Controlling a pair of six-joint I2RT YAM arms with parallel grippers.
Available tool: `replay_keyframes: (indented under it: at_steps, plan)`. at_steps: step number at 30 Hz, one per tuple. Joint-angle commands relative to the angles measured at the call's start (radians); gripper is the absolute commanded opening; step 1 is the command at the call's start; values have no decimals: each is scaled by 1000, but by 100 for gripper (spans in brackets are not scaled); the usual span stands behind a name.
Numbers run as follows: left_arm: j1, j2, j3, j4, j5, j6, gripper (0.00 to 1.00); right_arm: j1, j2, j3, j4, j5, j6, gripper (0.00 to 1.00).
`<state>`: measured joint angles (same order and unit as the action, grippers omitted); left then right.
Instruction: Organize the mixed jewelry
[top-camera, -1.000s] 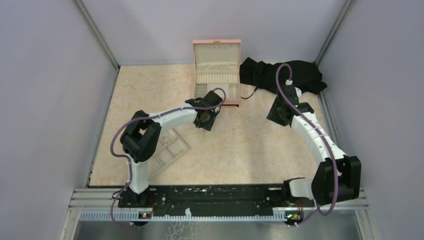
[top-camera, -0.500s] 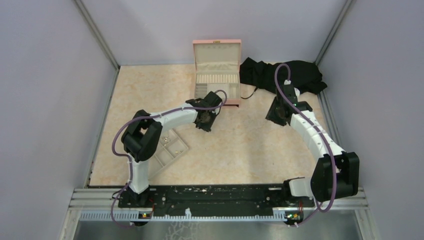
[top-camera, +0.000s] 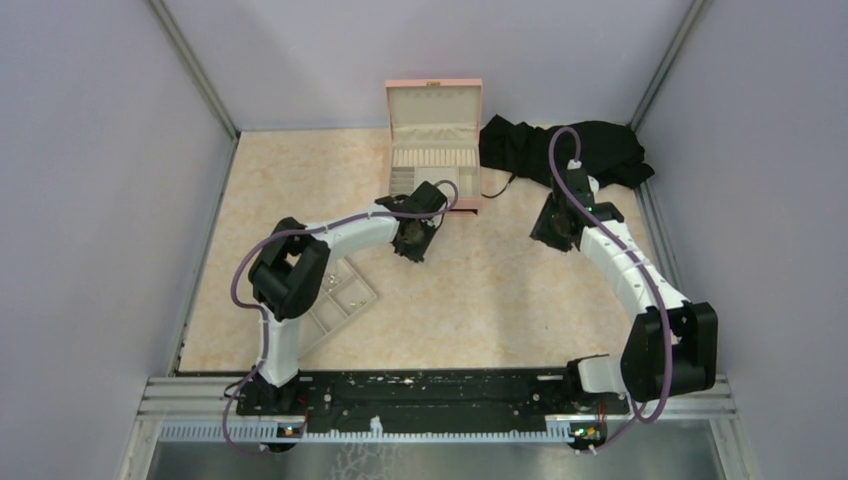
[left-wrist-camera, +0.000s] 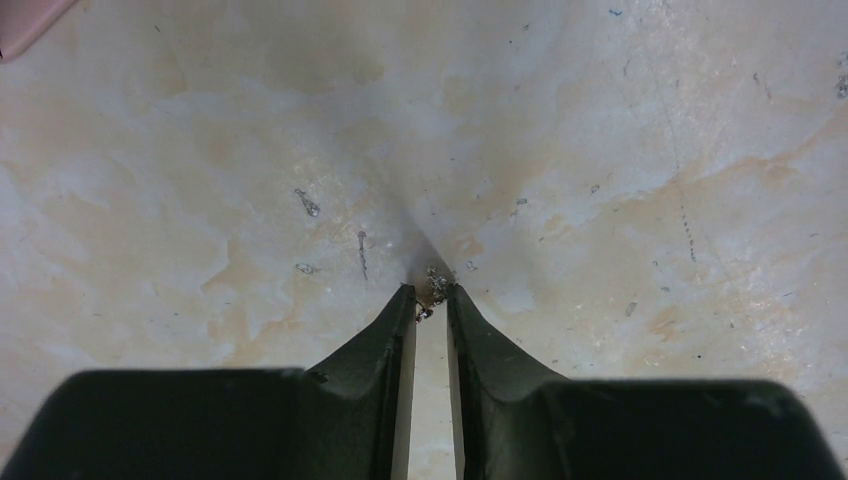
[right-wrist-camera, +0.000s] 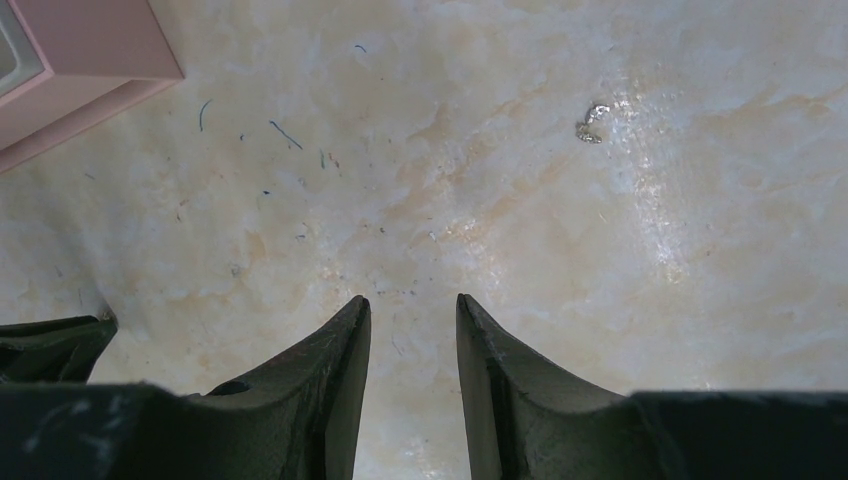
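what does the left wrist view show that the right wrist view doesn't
Only the left wrist view: the left gripper up close, jaws nearly together around a tiny jewelry piece at the tips; whether it is gripped I cannot tell. A small metallic speck lies on the table beyond.
Only the right wrist view: the right gripper, jaws apart with nothing between them, and a silvery piece lying up and to the right of it.
Both: the left gripper's fingertips, the marbled tabletop and part of the pink box at the upper left.
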<state>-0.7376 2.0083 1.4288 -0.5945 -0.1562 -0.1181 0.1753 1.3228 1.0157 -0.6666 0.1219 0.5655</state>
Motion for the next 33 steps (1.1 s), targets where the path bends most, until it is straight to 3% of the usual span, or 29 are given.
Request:
replay_keyframes:
  at_steps: [1, 10, 33]
  plan:
    - [4, 21, 42, -28, 18, 11, 23, -2, 10, 42, 35, -7, 12, 37]
    - [3, 20, 87, -77, 30, 0, 32, -2, 21, 46, 43, -14, 9, 37]
    - [1, 75, 91, -63, 73, 49, 25, -2, 22, 44, 44, -19, 5, 37]
